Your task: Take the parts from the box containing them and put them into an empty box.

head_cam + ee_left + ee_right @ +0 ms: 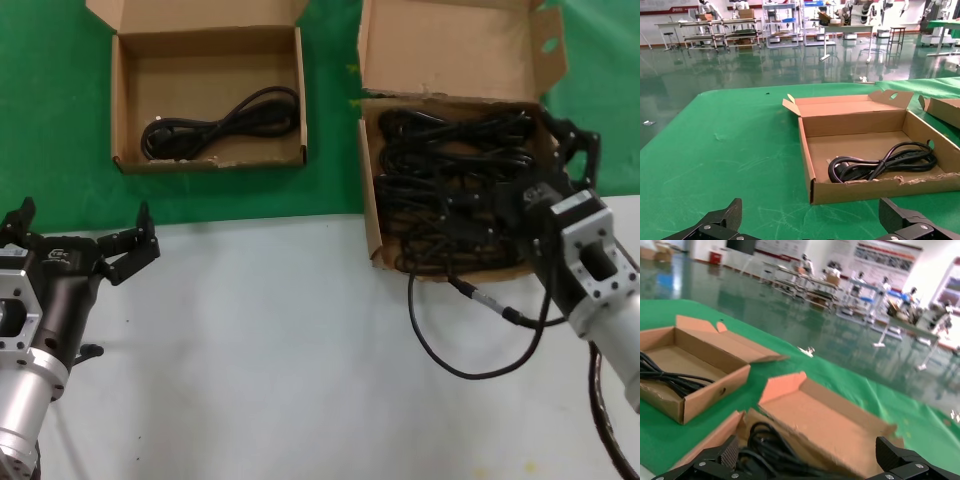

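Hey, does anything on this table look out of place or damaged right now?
Yes. A black cable with a silver connector hangs from the right arm by the full box and loops over the white table. The near wall of the other box is torn and ragged. That box already holds one cord bundle.

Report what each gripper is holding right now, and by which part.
Nothing is held. The left gripper is open over the table, apart from both boxes. The right gripper is open over the power cords, not closed on any.
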`<state>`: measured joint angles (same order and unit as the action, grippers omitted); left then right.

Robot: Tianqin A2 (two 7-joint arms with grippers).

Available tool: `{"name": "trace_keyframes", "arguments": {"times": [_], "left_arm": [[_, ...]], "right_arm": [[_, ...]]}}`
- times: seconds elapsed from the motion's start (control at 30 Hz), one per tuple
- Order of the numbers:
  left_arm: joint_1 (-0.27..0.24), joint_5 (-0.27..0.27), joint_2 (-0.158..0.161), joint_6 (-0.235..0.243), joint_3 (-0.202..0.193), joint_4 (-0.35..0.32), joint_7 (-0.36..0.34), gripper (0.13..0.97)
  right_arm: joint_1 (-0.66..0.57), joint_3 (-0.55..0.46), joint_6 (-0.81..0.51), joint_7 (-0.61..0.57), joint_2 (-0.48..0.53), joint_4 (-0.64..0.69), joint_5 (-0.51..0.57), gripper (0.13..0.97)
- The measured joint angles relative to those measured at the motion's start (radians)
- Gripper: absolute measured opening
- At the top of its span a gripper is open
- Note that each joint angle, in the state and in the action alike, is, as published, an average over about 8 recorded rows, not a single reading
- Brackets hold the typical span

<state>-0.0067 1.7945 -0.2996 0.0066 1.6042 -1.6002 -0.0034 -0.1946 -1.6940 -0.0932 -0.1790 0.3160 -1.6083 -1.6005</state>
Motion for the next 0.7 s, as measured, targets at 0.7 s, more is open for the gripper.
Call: {"name": "trace_keyframes", "arguments": {"times": [0.7], "left_arm": [[0.006, 0.005, 0.000, -0.006, -0.004, 0.000, 0.003, 0.966]], "right_arm": [[0.165, 0.079, 0.079, 0.151, -0.013, 0.007, -0.169, 0.966]]}}
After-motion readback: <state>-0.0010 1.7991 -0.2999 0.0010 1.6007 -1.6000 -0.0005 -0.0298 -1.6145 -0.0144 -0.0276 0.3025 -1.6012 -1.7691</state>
